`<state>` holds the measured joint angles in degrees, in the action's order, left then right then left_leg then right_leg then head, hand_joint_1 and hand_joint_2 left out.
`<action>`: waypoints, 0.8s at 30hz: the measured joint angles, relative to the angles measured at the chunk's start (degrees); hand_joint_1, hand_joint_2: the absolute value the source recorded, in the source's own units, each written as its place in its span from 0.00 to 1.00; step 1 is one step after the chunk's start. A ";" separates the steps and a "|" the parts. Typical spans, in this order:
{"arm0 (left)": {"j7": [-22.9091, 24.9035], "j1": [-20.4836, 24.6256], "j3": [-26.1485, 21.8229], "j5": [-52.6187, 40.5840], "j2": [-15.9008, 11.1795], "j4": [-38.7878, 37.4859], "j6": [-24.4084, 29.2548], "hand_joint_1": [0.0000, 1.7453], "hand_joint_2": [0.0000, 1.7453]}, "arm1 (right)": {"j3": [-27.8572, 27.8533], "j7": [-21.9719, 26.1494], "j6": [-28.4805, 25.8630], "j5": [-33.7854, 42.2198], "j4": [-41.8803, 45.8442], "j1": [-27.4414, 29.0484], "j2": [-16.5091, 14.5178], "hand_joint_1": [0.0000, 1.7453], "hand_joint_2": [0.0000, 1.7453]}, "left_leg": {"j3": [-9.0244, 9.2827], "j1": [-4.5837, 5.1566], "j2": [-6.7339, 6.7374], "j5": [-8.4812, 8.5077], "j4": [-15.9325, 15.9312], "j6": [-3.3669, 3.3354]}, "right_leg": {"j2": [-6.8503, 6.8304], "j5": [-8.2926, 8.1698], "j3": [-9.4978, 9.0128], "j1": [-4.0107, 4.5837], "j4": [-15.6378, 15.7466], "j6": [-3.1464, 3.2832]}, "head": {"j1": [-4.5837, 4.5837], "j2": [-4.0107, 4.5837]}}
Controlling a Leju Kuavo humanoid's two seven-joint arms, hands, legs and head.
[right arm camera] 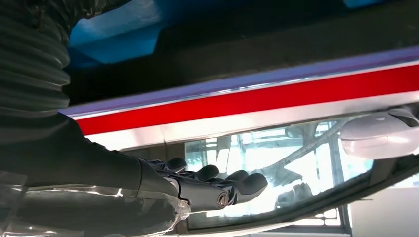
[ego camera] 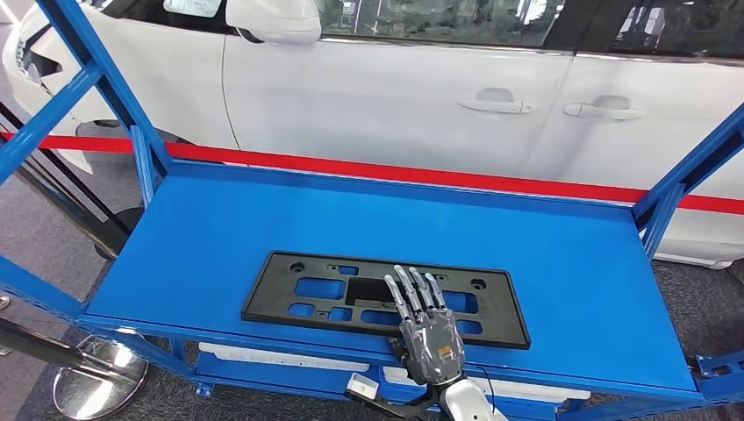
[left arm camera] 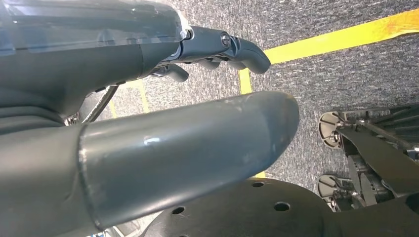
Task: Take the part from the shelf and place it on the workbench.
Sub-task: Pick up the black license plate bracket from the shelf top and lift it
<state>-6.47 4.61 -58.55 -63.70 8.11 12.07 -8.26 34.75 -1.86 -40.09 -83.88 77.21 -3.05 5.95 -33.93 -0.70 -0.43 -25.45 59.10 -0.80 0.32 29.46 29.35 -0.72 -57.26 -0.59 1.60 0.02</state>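
A flat black rectangular part [ego camera: 333, 294] with several cut-outs lies on the blue shelf [ego camera: 544, 263], near its front edge. My right hand [ego camera: 425, 324] reaches in from below and lies palm down over the part's near right portion. Its fingers are straight and slightly spread, and they grip nothing. The right wrist view shows that hand [right arm camera: 207, 185] with fingers [right arm camera: 247, 182] stretched out and nothing in them. My left hand [left arm camera: 197, 98] hangs down over the grey floor, with its thumb [left arm camera: 197, 143] and fingers [left arm camera: 237, 49] apart and nothing held.
Blue frame posts [ego camera: 79, 79] [ego camera: 693, 167] stand at both ends of the shelf. Behind it run a red barrier strip [ego camera: 439, 175] and a white car [ego camera: 395, 88]. White items [ego camera: 281, 358] sit on the lower level. A chrome stand base [ego camera: 96, 377] rests on the floor at left.
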 joint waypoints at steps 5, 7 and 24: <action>0.00 0.01 0.00 0.01 -0.02 0.00 0.00 0.00 0.00 | -1.70 0.00 -0.04 -0.96 -1.33 0.01 -0.26 0.00 1.00 | 0.05 0.00 0.00 0.00 0.00 0.00 | 0.00 0.00 -0.03 0.00 0.00 0.00 | 0.00 0.00; 0.00 0.01 0.00 0.01 -0.02 0.00 0.00 0.00 0.00 | -2.20 0.00 -0.08 -1.07 -1.63 0.00 -0.42 0.00 1.00 | 0.08 0.00 0.00 0.00 0.00 0.00 | 0.00 0.01 -0.07 0.00 0.00 0.00 | 0.00 0.00; 0.00 0.01 0.00 0.01 -0.02 0.00 0.00 0.00 0.00 | -3.28 0.00 -0.15 -1.17 -2.75 0.00 -1.04 0.00 1.00 | 0.24 0.00 0.00 0.00 0.00 0.00 | 0.00 0.01 -0.23 -0.01 0.00 0.01 | 0.00 0.00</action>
<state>-6.47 4.62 -58.55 -63.69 8.09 12.07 -8.26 31.47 -1.86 -40.24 -85.05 74.47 -3.06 4.90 -33.70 -0.70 -0.43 -25.45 59.10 -0.80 0.32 29.47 29.12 -0.73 -57.25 -0.58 1.60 0.02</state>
